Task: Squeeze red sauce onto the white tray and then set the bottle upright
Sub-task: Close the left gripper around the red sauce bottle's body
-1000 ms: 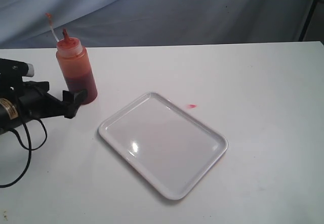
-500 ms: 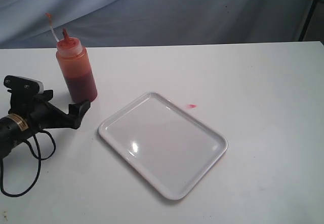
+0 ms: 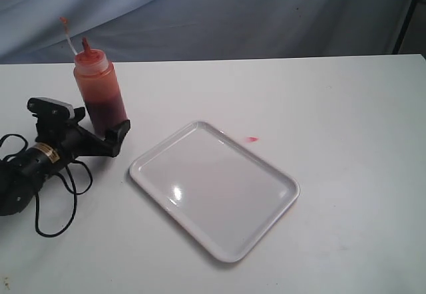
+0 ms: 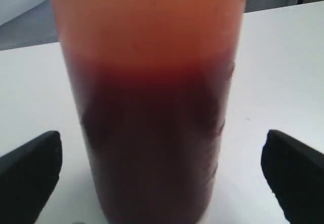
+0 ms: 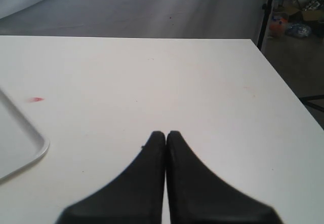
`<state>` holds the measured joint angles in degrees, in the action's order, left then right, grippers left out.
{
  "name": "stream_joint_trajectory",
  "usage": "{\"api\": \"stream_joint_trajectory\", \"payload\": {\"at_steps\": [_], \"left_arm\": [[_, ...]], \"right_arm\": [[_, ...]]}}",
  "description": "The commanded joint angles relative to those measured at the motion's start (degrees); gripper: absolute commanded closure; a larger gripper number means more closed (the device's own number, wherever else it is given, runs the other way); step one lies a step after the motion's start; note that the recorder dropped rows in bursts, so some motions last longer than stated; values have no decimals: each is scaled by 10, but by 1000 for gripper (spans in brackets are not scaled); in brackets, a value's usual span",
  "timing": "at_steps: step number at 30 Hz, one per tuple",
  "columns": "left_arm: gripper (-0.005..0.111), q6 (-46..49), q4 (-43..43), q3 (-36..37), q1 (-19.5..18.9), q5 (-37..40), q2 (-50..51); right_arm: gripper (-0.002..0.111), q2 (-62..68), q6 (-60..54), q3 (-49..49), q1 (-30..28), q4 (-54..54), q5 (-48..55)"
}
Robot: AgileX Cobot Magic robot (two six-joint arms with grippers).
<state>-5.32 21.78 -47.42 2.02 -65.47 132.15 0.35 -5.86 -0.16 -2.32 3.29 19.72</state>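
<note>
**Open jaws straddle the standing bottle; the tray has no sauce on it**

Nearest, on the right side, the right gripper [image 5: 166,135] has its two fingers pressed together with nothing between them. It hangs over the bare table [image 3: 346,108], right of the tray and clear of it, probably parked so that it leaves the work to the other arm.

The white tray [image 3: 213,187] lies flat at the middle of the table, one corner turned toward the near edge. Its surface looks clean, so by my reading the squeezing is not yet done.

Farther left, the left gripper [image 3: 102,129] lies low by the table with its fingers spread wide on either side of the bottle's lower half. In the left wrist view there is a clear gap on both sides, so it is not clamped on the bottle. It seems lined up for a grasp on the body, where a squeeze would push sauce out.

The bottle [image 3: 100,91] stands upright, well left of the tray, its tip cap [image 3: 64,21] sticking up on its strap.

Just beyond the tray's far edge, a small red smear [image 3: 251,139] marks the table.
</note>
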Motion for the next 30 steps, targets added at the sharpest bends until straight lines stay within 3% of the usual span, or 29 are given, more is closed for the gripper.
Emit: {"api": "stream_joint_trajectory", "payload": {"at_steps": [1, 13, 30], "left_arm": [[2, -6, 18, -34, 2, 40, 6], [2, -6, 30, -107, 3, 38, 72], [2, 9, -1, -122, 3, 24, 72]], "right_arm": [[108, -3, 3, 2, 2, 3, -2], [108, -3, 3, 2, 2, 3, -2], [108, -3, 3, 2, 2, 3, -2]]}}
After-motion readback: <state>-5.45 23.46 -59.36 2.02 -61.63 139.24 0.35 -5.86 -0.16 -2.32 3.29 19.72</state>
